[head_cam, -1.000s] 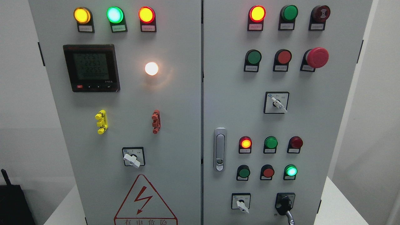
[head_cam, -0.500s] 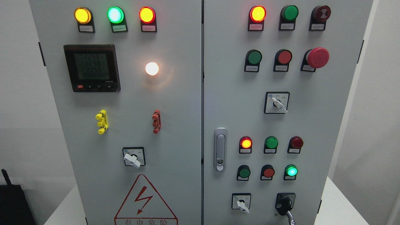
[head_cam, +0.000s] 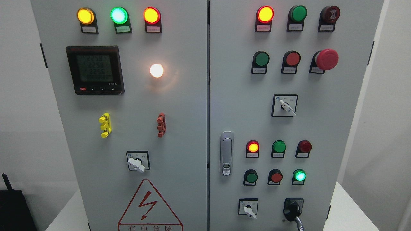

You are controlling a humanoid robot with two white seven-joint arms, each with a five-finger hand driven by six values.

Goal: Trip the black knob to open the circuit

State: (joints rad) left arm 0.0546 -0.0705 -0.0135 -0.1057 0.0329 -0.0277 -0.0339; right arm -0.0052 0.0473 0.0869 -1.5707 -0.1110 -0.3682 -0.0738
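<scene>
The black knob (head_cam: 292, 209) sits on a black square plate at the lower right of the grey control cabinet's right door (head_cam: 321, 128); its handle points down and slightly right, ending in a silvery tip at the frame's bottom edge. To its left is a white selector switch (head_cam: 248, 210). Neither of my hands nor any arm shows in the head view.
The left door carries a lit meter (head_cam: 94, 69), a white lamp (head_cam: 156, 70), yellow (head_cam: 104, 125) and red (head_cam: 161, 124) clips and a white selector (head_cam: 136, 164). The right door has a latch handle (head_cam: 226, 153), lamps, push buttons and a red mushroom button (head_cam: 326, 59). A dark object (head_cam: 14, 208) sits lower left.
The whole picture has drifted a few pixels to the right. The meter's digits changed. The knob and switches stand as before.
</scene>
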